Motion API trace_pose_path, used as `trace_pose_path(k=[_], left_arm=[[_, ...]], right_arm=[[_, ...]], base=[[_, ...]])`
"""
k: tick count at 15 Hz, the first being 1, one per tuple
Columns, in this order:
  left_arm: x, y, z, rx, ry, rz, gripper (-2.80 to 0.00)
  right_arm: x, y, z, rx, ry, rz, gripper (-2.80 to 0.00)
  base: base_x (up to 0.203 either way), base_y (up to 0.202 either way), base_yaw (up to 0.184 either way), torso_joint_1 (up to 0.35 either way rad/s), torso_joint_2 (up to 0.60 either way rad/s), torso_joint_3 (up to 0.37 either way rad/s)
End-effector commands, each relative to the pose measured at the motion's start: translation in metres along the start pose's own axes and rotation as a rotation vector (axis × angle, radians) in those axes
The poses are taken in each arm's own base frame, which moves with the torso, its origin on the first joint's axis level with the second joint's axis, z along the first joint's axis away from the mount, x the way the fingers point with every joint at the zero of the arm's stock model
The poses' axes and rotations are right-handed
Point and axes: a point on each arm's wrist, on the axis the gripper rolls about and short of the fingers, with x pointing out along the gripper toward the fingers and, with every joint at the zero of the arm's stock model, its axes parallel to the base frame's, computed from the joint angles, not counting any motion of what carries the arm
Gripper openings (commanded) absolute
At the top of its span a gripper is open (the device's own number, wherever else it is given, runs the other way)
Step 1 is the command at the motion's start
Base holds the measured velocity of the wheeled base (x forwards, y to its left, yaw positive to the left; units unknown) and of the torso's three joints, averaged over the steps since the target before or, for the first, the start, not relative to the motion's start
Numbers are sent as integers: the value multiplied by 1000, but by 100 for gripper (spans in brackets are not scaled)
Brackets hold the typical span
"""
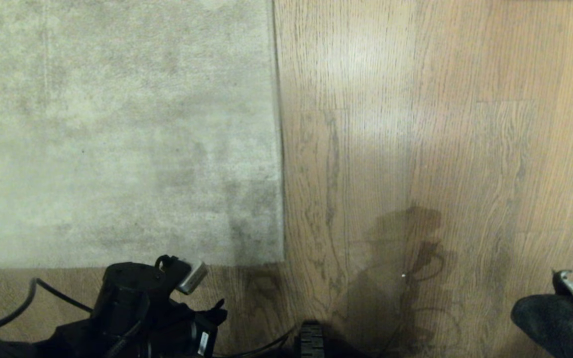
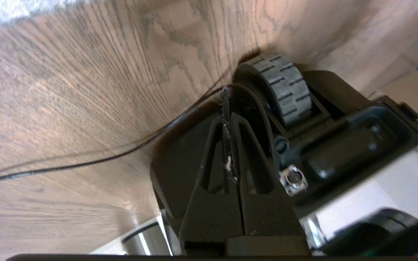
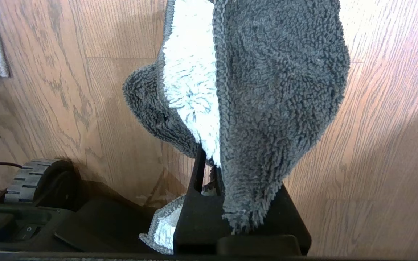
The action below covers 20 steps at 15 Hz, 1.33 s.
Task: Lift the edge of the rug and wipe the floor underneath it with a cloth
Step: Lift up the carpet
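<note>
Low at the right, the right gripper (image 3: 209,163) clamps the cloth (image 3: 267,83), well apart from the rug (image 1: 117,129).

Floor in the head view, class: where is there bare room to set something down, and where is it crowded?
Free: the broad floor strip right of the rug, and a thin strip before the rug's near edge. Crowded: the near left, filled by the left gripper and cables, and the near right corner, where the cloth hangs.

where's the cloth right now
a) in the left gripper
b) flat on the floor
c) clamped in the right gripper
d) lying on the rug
c: the right wrist view shows the cloth draped over and pinched in the right gripper, hanging above the floor.
</note>
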Motion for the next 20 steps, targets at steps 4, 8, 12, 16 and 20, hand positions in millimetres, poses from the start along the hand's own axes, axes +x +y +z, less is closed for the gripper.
trace_pose_path(k=[4, 8, 12, 16, 20], left_arm=[[27, -5, 9, 15, 10, 24, -280], [35, -11, 9, 24, 1, 45, -280], [64, -18, 10, 23, -131, 39, -280], [73, -27, 10, 32, -225, 56, -280], [73, -36, 12, 38, -264, 83, 0]], right_arm=[[0, 0, 0, -1, 1, 1, -280], [0, 0, 0, -1, 1, 1, -280], [0, 0, 0, -1, 1, 1, -280], [0, 0, 0, -1, 1, 1, -280], [0, 0, 0, -1, 1, 1, -280]], base=[[0, 0, 0, 0, 0, 0], [0, 0, 0, 0, 0, 0], [0, 0, 0, 0, 0, 0], [0, 0, 0, 0, 0, 0], [0, 0, 0, 0, 0, 0]])
